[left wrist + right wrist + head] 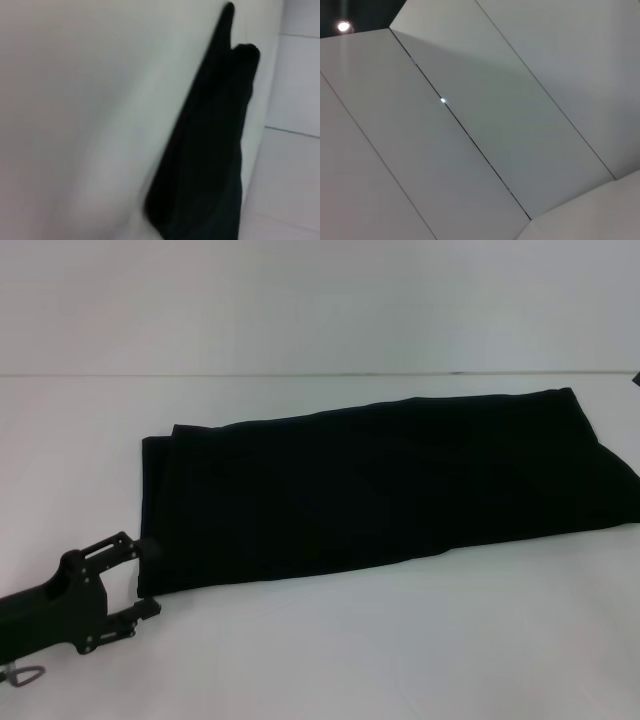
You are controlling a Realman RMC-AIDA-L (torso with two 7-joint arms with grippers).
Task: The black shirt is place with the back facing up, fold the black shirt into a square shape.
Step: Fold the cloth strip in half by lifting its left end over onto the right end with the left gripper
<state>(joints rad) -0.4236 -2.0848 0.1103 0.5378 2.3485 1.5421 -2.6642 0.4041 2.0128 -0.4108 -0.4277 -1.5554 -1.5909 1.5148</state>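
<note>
The left gripper sits nearest the camera, at the lower left of the head view, reaching in from the robot's left side. Its two fingers are spread apart, one above the other in that view, with the near left corner of the black shirt lying at or just inside the gap. Whether the fingers actually touch the cloth cannot be told.

The black shirt lies flat on the white surface, folded into a long band that runs from the left gripper across to the right edge of the head view. Its left end shows a doubled edge, one layer set slightly back from the other. No lettering is visible on the upper face.

The left wrist view shows the shirt as a dark folded strip on the surface.

The right gripper does not appear in any view. The right wrist view shows pale wall panels with thin seams.
</note>
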